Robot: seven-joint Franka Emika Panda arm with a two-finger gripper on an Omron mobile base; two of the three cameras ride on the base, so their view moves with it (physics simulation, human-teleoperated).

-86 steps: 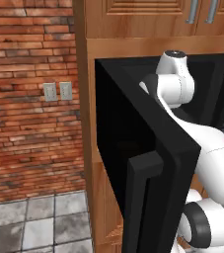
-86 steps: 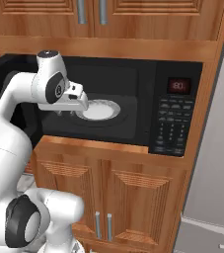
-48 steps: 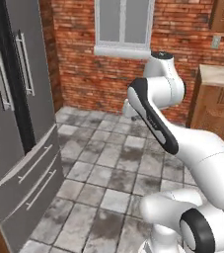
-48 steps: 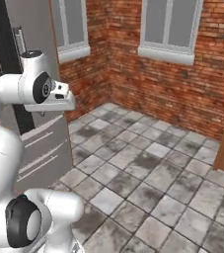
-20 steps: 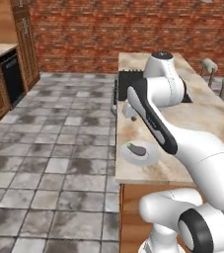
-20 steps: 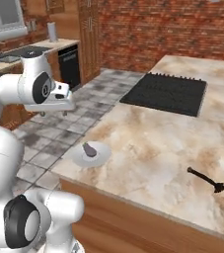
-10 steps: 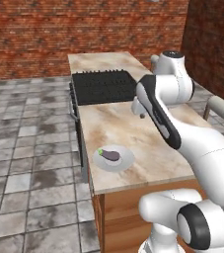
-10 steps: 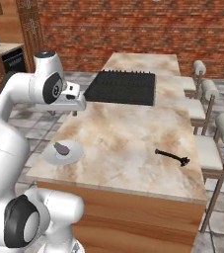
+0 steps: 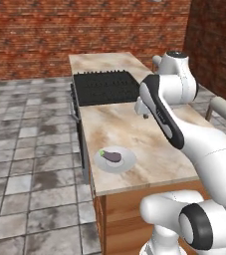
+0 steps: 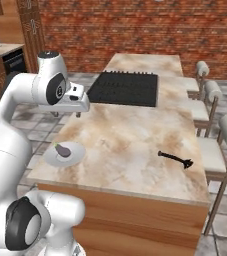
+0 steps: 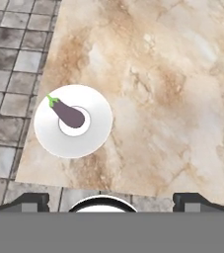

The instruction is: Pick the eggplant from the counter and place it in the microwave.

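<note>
The eggplant (image 9: 113, 157) lies on a round white plate (image 9: 126, 164) near the front corner of the bench (image 9: 134, 137), with its green stem cap pointing toward the plate's rim; the black cooktop (image 9: 107, 86) is set into the bench well beyond the plate. The gripper (image 10: 78, 114) hangs above the near end of the bench, just right of the plate, its fingers (image 11: 32, 201) spread wide with nothing between them. A small black utensil (image 10: 175, 159) lies on the bench far from the plate, toward the stools (image 10: 220, 142).
</note>
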